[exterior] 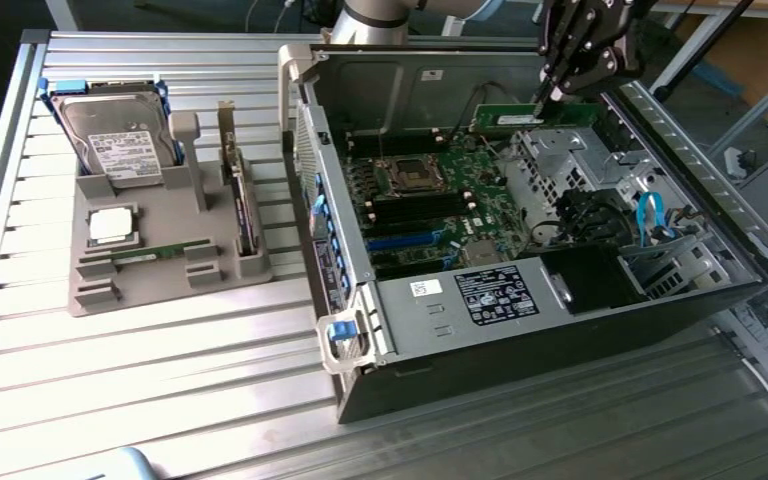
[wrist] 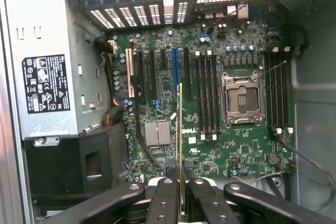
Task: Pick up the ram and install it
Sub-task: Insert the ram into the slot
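The ram [exterior: 508,119], a narrow green board with a white sticker, hangs above the far end of the open computer case [exterior: 518,330]. My gripper [exterior: 546,98] is shut on the middle of it. In the wrist view the ram [wrist: 180,129] appears edge-on as a thin line between the black fingers [wrist: 163,200]. It hovers over the green motherboard [wrist: 210,145], apart from it. Long black memory slots [wrist: 207,93] run beside the silver processor socket [wrist: 241,98], with more slots [wrist: 275,93] on the socket's other side.
A grey parts holder [exterior: 157,270] stands on the slatted table at the exterior view's left, carrying a hard drive [exterior: 117,140], a square silver chip [exterior: 111,225] and an upright card [exterior: 237,190]. Inside the case are a power supply [wrist: 47,77], blue cables [exterior: 651,215] and a drive cage [exterior: 564,150].
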Robot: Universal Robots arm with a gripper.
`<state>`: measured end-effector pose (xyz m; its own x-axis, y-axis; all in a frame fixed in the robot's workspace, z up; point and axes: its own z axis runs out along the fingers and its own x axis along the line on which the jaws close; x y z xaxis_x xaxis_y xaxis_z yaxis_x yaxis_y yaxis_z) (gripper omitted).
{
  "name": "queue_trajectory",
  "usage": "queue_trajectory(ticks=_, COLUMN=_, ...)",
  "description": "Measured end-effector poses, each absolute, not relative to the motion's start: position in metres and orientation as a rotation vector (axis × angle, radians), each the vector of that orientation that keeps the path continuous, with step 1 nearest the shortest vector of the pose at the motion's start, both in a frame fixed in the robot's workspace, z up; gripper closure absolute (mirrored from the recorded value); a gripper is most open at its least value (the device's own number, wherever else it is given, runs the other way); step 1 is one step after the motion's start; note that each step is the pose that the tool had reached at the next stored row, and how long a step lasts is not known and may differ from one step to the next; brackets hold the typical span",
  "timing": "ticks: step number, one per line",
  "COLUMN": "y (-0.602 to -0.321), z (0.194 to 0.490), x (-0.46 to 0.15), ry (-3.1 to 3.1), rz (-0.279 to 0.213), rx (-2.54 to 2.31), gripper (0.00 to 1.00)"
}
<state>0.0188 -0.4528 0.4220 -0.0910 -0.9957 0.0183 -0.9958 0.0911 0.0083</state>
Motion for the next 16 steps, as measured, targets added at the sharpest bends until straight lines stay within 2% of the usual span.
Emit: queue_trajectory(ticks=16, y=-0.4528, z=0.4196, x=0.0163, ry=-2.325, rz=0.009, rx=2.085, gripper=0.86)
